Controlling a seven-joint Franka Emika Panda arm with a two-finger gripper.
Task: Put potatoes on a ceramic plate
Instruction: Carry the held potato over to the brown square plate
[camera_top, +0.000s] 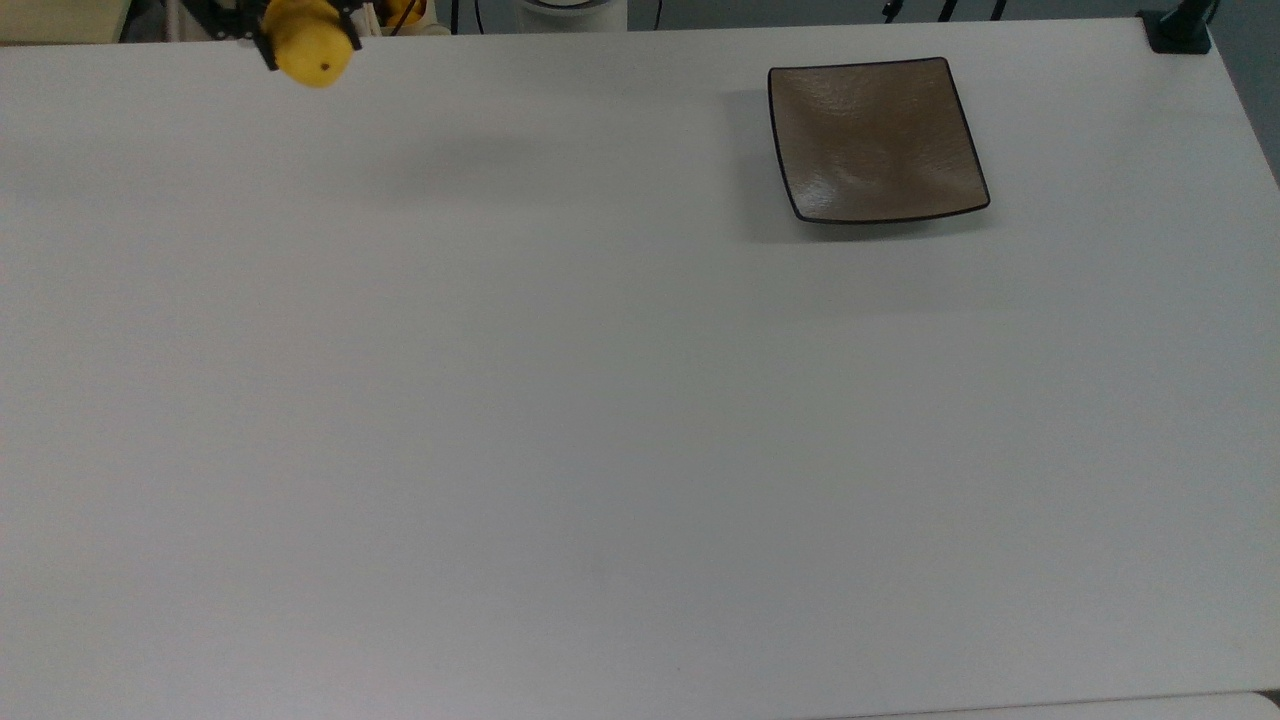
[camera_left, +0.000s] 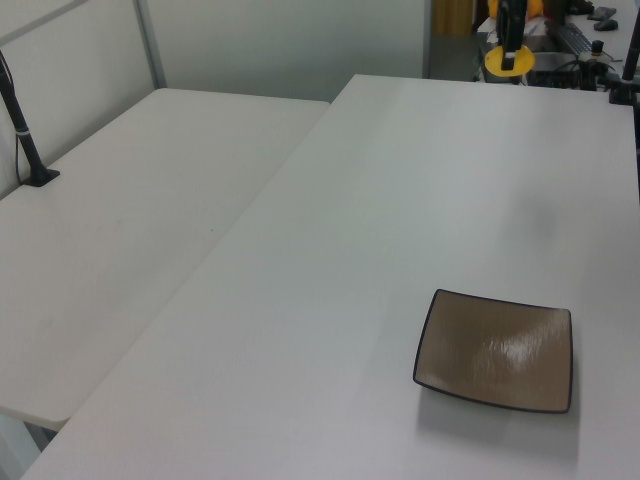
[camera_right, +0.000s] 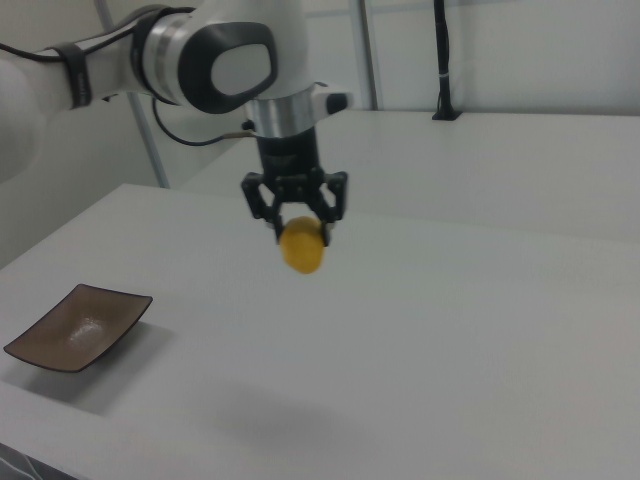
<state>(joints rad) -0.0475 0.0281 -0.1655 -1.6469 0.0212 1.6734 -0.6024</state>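
The black two-finger tool (camera_right: 298, 228) is clamped on the small smooth bright-yellow oval potato (camera_right: 301, 249), held in the air well above the white counter (camera_top: 600, 400); in the top view the tool is mostly cut off at the top edge w/ the potato (camera_top: 306, 50) near the top view's upper left. In the left view the potato (camera_left: 508, 60) is partly hidden behind a dark finger. The square glossy brown-grey ceramic plate (camera_top: 875, 140) sits well apart from the potato, nothing on it.
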